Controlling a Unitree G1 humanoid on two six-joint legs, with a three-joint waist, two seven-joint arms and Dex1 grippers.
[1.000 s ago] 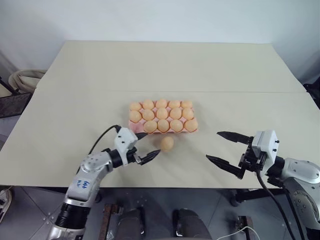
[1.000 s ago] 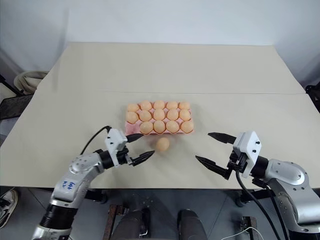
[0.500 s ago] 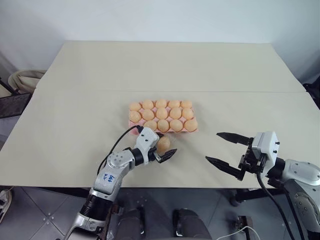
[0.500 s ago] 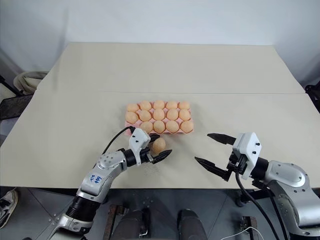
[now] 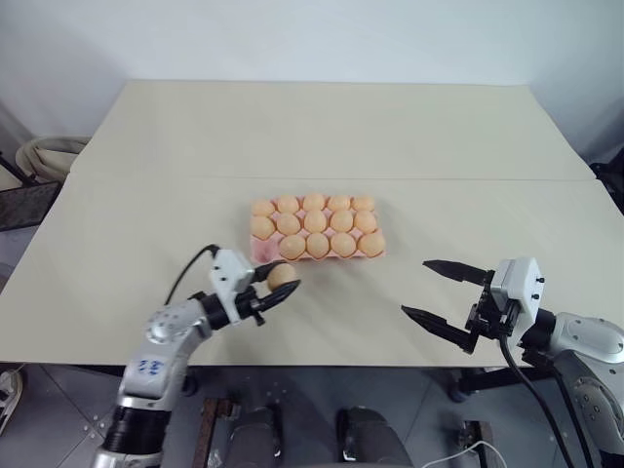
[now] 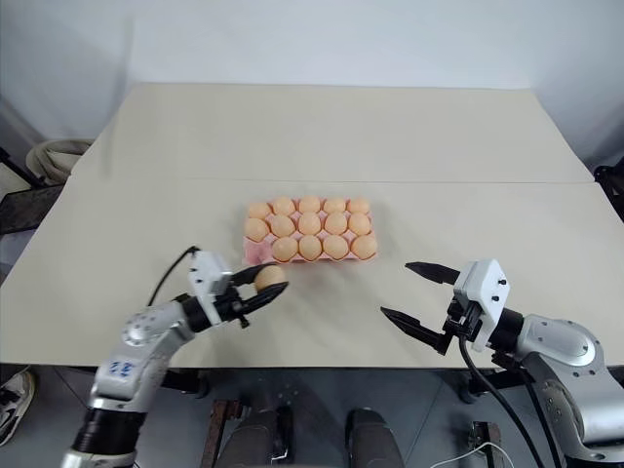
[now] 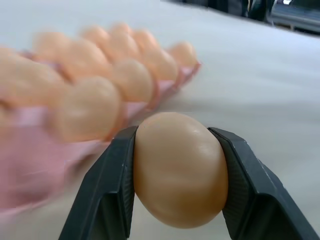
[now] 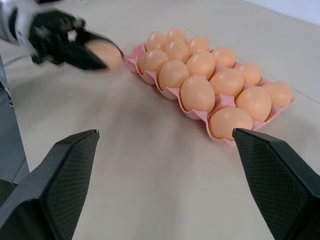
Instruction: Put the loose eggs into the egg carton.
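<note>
Pink egg carton unlabelled; left fingers clamp egg; right gripper fingers wide

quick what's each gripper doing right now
Left gripper: shut on an egg, near the egg carton's front left corner.
Right gripper: open, holding nothing.
</note>
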